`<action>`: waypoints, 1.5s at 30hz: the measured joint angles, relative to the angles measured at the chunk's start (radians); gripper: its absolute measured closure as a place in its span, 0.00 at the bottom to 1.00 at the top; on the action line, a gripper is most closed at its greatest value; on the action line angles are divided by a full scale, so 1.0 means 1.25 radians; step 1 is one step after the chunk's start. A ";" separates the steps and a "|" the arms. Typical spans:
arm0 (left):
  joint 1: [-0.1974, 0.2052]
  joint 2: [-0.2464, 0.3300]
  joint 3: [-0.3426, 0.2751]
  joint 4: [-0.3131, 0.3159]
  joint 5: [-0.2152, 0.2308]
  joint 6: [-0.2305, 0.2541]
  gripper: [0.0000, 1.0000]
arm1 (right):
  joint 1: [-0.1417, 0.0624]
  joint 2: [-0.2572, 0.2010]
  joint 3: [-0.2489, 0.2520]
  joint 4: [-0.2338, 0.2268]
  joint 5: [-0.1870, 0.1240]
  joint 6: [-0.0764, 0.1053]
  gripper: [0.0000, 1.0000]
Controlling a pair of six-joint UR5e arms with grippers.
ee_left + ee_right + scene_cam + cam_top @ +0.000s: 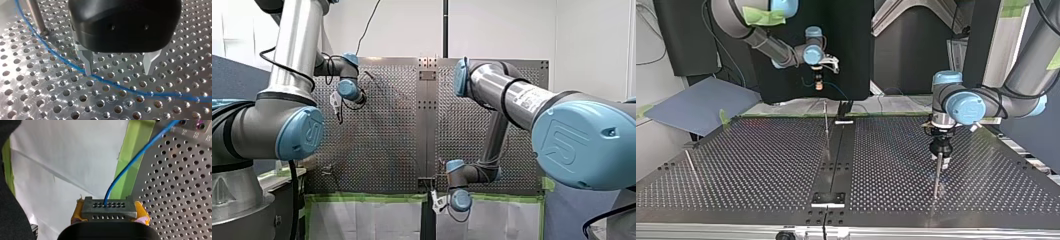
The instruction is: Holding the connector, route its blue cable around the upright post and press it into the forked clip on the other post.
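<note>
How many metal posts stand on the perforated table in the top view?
3. The left post stands near the view's left edge, the middle post towards the far edge, the right post by my left gripper. More may be hidden.

Quick tally: two arms, my left arm (1021,70) and my right arm (761,42), so two grippers as well, the left gripper (118,72) and the right gripper (109,211). Just one blue cable (130,88) and one grey connector (109,206). I count three thin metal posts in the top view: the middle post (826,125), the right-side post (937,177) and the left-edge post (690,161). One perforated table (761,165) under it all.
</note>
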 joint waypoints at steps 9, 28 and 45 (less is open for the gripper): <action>-0.001 0.000 0.000 -0.001 0.000 0.000 0.00 | -0.003 -0.045 0.006 -0.007 -0.002 -0.010 1.00; 0.003 0.000 0.000 -0.009 -0.007 0.001 0.00 | 0.002 -0.185 0.145 -0.090 0.008 -0.018 1.00; 0.005 0.000 0.000 -0.015 -0.010 0.003 0.00 | -0.024 -0.284 0.282 -0.206 0.017 0.006 1.00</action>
